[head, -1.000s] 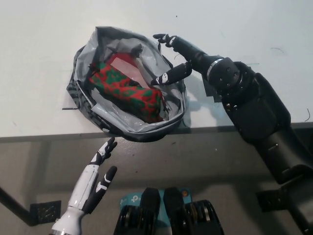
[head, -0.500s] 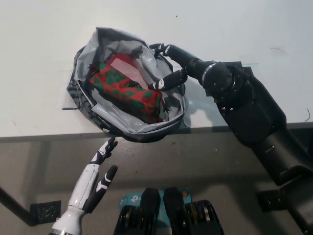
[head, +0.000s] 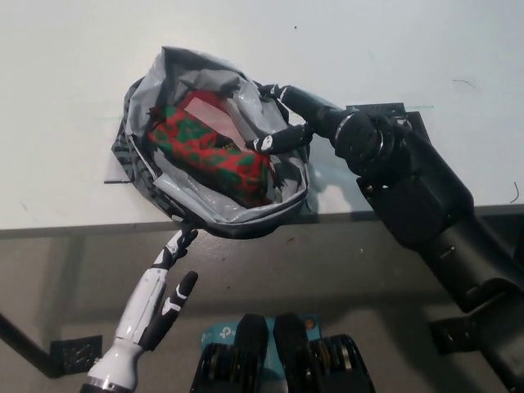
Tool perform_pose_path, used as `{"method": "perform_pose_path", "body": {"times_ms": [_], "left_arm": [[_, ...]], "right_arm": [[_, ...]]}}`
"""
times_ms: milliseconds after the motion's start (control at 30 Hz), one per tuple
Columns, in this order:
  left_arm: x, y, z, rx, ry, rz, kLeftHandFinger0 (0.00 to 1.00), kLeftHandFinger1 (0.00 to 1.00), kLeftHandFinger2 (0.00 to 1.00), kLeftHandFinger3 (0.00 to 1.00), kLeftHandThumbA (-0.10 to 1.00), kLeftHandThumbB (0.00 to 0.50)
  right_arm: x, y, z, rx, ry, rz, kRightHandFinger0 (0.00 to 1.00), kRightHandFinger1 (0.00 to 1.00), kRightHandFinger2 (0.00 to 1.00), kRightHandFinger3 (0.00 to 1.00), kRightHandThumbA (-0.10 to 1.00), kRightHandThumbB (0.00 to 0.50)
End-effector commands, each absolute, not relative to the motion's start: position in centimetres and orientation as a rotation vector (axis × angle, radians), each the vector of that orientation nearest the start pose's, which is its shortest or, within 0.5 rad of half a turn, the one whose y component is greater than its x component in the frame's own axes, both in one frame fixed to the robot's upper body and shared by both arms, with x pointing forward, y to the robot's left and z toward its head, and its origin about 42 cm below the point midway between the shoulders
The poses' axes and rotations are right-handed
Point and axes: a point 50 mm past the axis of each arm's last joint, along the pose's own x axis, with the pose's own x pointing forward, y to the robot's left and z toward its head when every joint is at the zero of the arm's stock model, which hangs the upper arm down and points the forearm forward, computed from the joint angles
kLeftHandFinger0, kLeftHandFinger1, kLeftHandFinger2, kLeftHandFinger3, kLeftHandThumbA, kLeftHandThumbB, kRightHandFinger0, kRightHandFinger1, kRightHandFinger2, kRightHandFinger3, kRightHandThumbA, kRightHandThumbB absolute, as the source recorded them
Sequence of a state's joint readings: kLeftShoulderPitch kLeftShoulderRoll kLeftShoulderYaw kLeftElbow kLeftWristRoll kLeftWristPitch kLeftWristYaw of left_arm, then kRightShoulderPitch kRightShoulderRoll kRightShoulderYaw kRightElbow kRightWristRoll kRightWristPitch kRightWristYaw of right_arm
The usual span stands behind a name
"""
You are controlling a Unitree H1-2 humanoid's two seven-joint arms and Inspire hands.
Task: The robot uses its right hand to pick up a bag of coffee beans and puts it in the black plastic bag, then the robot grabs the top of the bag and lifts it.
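**Beans bagged; the grab comes next**

The coffee bean bag [head: 211,150] lies inside the grey and black plastic bag [head: 143,168] on the table [head: 74,49]. Your right hand [head: 282,115] sits at the bag's right rim, fingers apart, unclamped. Close on the rim, then lift. Your left hand [head: 160,286] rests low, fingers spread.

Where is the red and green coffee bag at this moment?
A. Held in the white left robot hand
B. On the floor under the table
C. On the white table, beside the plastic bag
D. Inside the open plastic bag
D: the red and green coffee bag lies inside the open plastic bag, while the black right robot hand is at the bag's rim.
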State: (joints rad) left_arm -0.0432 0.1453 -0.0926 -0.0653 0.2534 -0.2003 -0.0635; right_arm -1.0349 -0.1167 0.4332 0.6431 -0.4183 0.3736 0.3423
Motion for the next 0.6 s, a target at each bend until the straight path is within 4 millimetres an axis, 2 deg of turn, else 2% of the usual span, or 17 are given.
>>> {"method": "perform_pose_path", "body": {"times_ms": [0,33,67,100,133,167,200,233,300,400,467,567], "left_arm": [[29.8,22.0,14.7,0.412,-0.360,-0.199,1.00,1.00,1.00,1.00,1.00,0.199],[29.8,22.0,14.7,0.412,-0.361,-0.199,1.00,1.00,1.00,1.00,1.00,0.199],[29.9,22.0,14.7,0.413,-0.359,-0.200,1.00,1.00,1.00,1.00,1.00,0.201],[29.9,22.0,14.7,0.413,-0.359,-0.200,1.00,1.00,1.00,1.00,1.00,0.201],[29.9,22.0,14.8,0.414,-0.360,-0.200,1.00,1.00,1.00,1.00,1.00,0.201],[30.0,22.0,14.8,0.415,-0.361,-0.200,1.00,1.00,1.00,1.00,1.00,0.201],[30.0,21.9,14.9,0.417,-0.367,-0.201,1.00,1.00,1.00,1.00,1.00,0.192],[30.1,21.9,14.9,0.417,-0.369,-0.202,1.00,1.00,1.00,1.00,1.00,0.193],[30.1,21.9,14.9,0.417,-0.370,-0.202,1.00,1.00,1.00,1.00,1.00,0.195],[30.3,21.9,15.0,0.420,-0.373,-0.201,1.00,1.00,1.00,1.00,1.00,0.196],[30.3,21.9,15.1,0.420,-0.375,-0.202,1.00,1.00,1.00,1.00,1.00,0.194],[30.5,21.9,15.1,0.417,-0.384,-0.201,1.00,1.00,1.00,1.00,1.00,0.197]], "right_arm": [[53.7,-7.3,32.1,-1.012,-0.046,0.361,0.24,0.38,0.54,0.67,0.18,0.277],[53.8,-7.3,32.1,-1.012,-0.051,0.355,0.16,0.34,0.50,0.62,0.14,0.271],[53.8,-7.3,32.2,-1.015,-0.071,0.341,0.01,0.21,0.42,0.51,0.01,0.241],[53.8,-7.3,32.2,-1.016,-0.079,0.336,0.00,0.23,0.43,0.51,-0.01,0.227],[53.8,-7.3,32.3,-1.012,-0.091,0.325,0.00,0.27,0.50,0.55,-0.07,0.217],[53.8,-7.3,32.4,-1.009,-0.095,0.320,0.00,0.27,0.50,0.55,-0.07,0.217],[53.8,-7.4,32.5,-0.997,-0.108,0.305,0.01,0.37,0.67,0.66,-0.10,0.190],[53.8,-7.4,32.6,-0.991,-0.112,0.298,0.05,0.44,0.74,0.70,-0.10,0.183],[53.8,-7.4,32.8,-0.977,-0.130,0.283,0.07,0.50,0.82,0.75,-0.10,0.174],[54.0,-7.4,33.2,-0.963,-0.154,0.265,0.06,0.49,0.78,0.73,-0.07,0.176],[54.0,-7.4,33.4,-0.957,-0.153,0.259,0.07,0.49,0.78,0.73,-0.01,0.173],[54.0,-7.2,34.0,-0.945,-0.156,0.256,0.07,0.48,0.77,0.74,-0.02,0.172]]}}
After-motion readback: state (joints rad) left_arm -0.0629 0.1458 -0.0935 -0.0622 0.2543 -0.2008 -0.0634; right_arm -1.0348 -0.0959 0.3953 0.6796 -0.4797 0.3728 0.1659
